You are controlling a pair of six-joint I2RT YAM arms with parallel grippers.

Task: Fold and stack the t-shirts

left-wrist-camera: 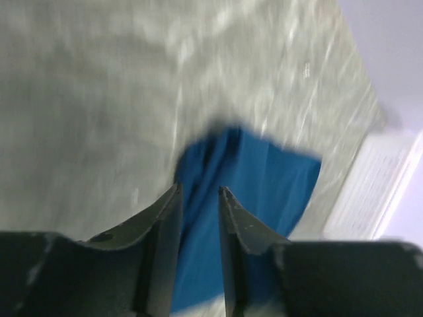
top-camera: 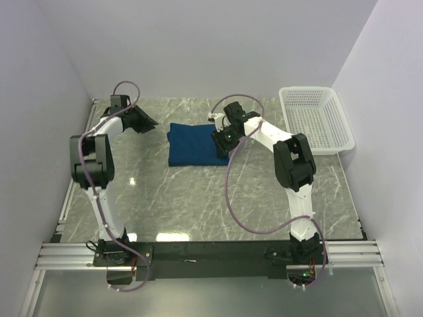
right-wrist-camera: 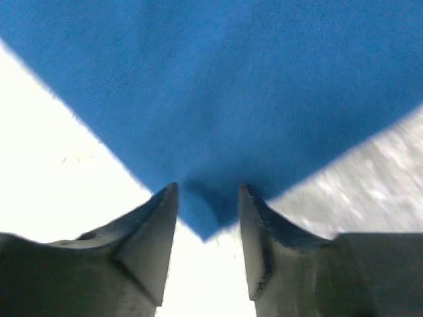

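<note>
Surface [top-camera: 198, 198] layout, left to right. Left gripper [top-camera: 145, 123] hangs just left of the dark blue t-shirt [top-camera: 192, 145], jaws narrowly parted and empty. The t-shirt lies folded at mid-surface, slightly longer left to right. Right gripper [right-wrist-camera: 208, 187] sits over the t-shirt's right corner, jaws moderately parted and clamping nothing. It is judged the nearer arm for any regrasp. White basket [top-camera: 316, 119] stands well apart at far right.

The folded cotton t-shirt [top-camera: 196, 145] mid-frame is a solid dark blue. The stone-look tabletop [top-camera: 198, 205] under it is grey-green with pale white veining, and the plastic mesh basket [top-camera: 316, 119] at upper right is plain white with a grid pattern.
</note>
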